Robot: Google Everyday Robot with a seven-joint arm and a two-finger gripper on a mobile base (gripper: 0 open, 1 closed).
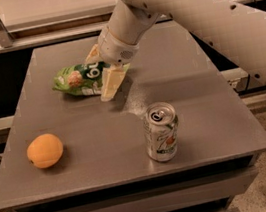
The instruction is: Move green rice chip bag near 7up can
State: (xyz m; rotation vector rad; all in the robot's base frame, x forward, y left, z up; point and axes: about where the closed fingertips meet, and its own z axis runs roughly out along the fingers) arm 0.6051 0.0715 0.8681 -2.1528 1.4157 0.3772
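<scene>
I have the gripper point(102, 68) low over the table point(203, 116), beyond the 7up can point(162, 132) and to its left as I see it. It sits at the end of the green rice chip bag point(78, 79) that lies closer to the can. Its cream fingers point(110, 84) stand apart and unclenched. One is on the side of the bag facing the can, the other on the side away from it, so that end of the bag lies between them. I cannot tell whether either finger presses on the bag.

The bag lies flat on the table, its long side running away from the can to the left, with the dark-green logo patch and a pictured rice cake facing up. It is well apart from the can, with bare tabletop between the two.

The can stands upright with its pull-tab top open to my view and its logo turned toward me. The white arm point(198, 11) comes down to the gripper from above and to the right of the can. An orange point(45, 150) rests well to the left of the can, about level with it and apart from the bag.
</scene>
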